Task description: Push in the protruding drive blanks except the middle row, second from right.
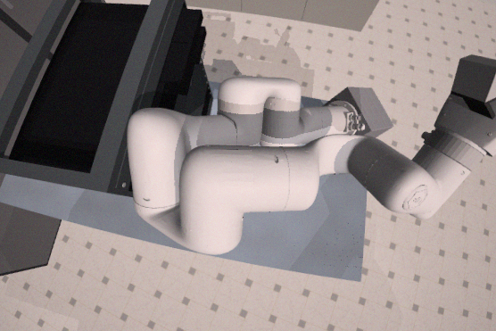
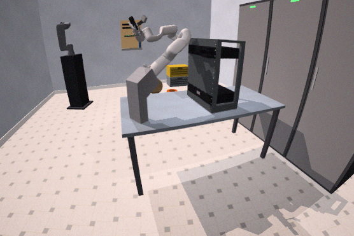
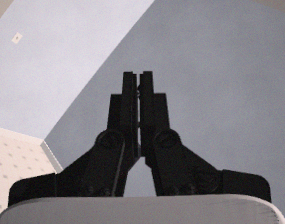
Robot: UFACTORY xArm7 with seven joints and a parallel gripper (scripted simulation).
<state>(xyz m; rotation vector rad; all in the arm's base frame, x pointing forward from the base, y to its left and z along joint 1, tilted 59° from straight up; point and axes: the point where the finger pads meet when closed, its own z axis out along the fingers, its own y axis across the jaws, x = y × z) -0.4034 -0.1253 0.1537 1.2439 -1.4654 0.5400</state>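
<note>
Exterior view: rack (image 1: pixel 101 181) (image 2: pixel 216 75) upright on the bench (image 1: pixel 312 244) (image 2: pixel 165 110); tool (image 2: pixel 131 18) (image 3: pixel 138 89) pressed together, empty, well away. Blank faces hidden; we cannot tell which are home.

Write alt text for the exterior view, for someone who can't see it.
A pale robot arm, mounted on a gray pedestal on a blue-gray table, bends up with its closed gripper raised away from a dark equipment rack on the same table. Tall cabinets stand at right; yellow and gray cases sit behind.
</note>
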